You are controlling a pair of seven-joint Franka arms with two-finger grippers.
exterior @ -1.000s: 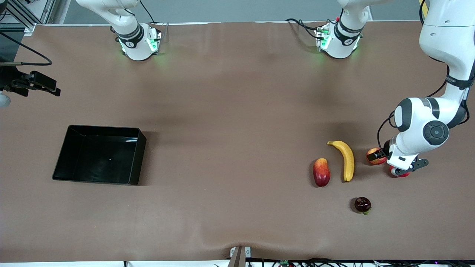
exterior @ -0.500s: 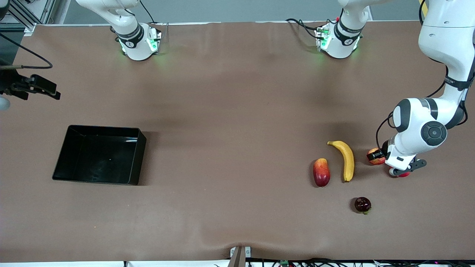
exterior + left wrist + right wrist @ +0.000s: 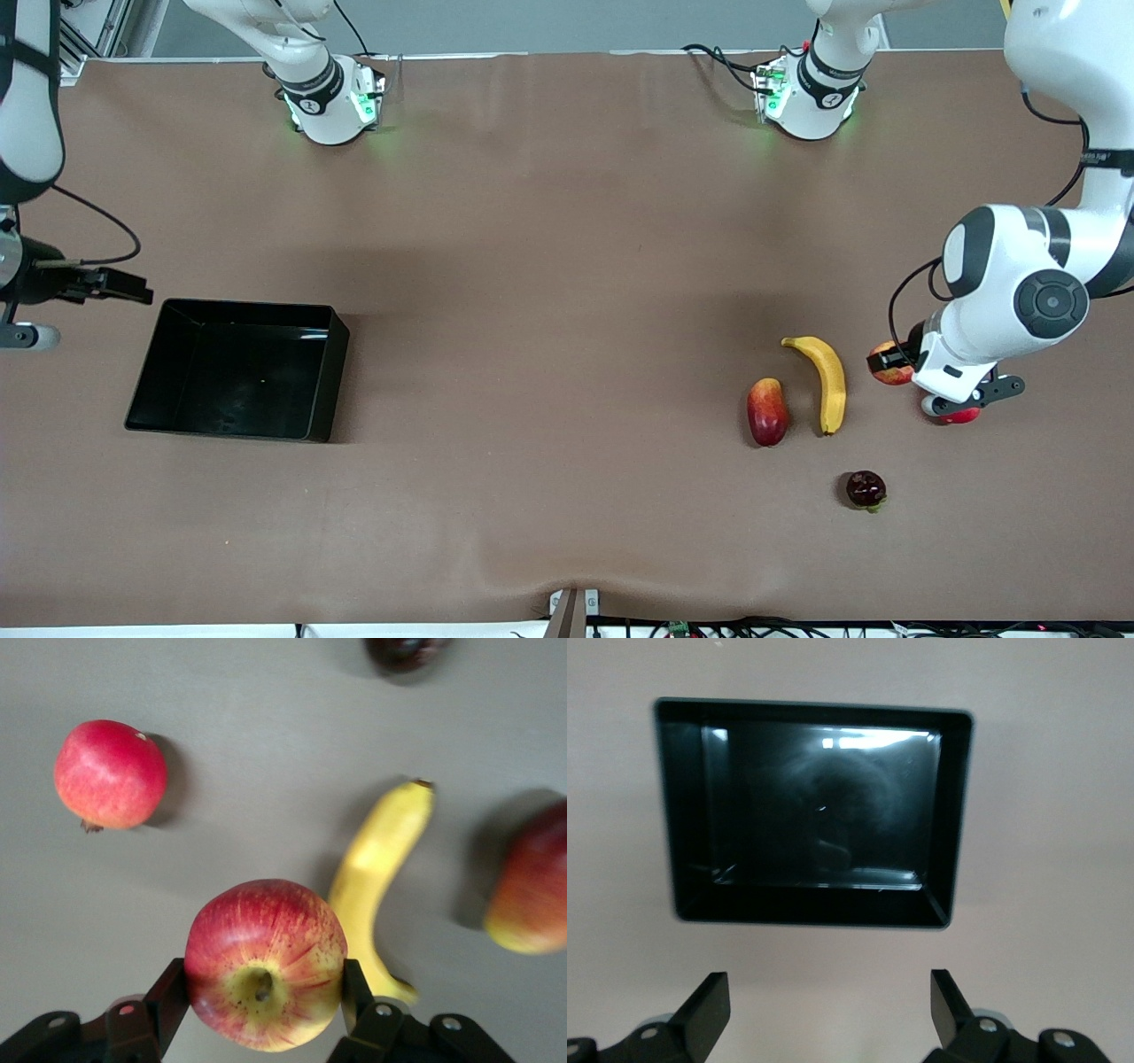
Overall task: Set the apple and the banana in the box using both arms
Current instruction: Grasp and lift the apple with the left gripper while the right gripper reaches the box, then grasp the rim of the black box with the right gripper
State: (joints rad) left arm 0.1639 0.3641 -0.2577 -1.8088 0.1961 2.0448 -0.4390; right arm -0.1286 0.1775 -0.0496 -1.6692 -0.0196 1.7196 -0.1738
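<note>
My left gripper (image 3: 895, 363) is shut on the apple (image 3: 886, 365), red with yellow streaks, and holds it well above the table beside the banana (image 3: 826, 381). In the left wrist view the apple (image 3: 264, 961) sits between both fingers (image 3: 170, 990), with the banana (image 3: 376, 873) to its right. The black box (image 3: 330, 354) lies toward the right arm's end of the table. My right gripper (image 3: 133, 291) is open and empty, just outside the box's end wall. In the right wrist view the box (image 3: 957, 815) is empty and lies ahead of the open gripper (image 3: 828, 1005).
A red pomegranate (image 3: 959, 415) lies partly hidden under the left wrist and shows whole in the left wrist view (image 3: 111, 773). A red-and-yellow mango (image 3: 767, 411) lies beside the banana. A dark round fruit (image 3: 866, 489) lies nearer the camera.
The left gripper has risen with the apple, shifting a little toward the banana. The right arm has swung down to the box's end, nearer the camera.
</note>
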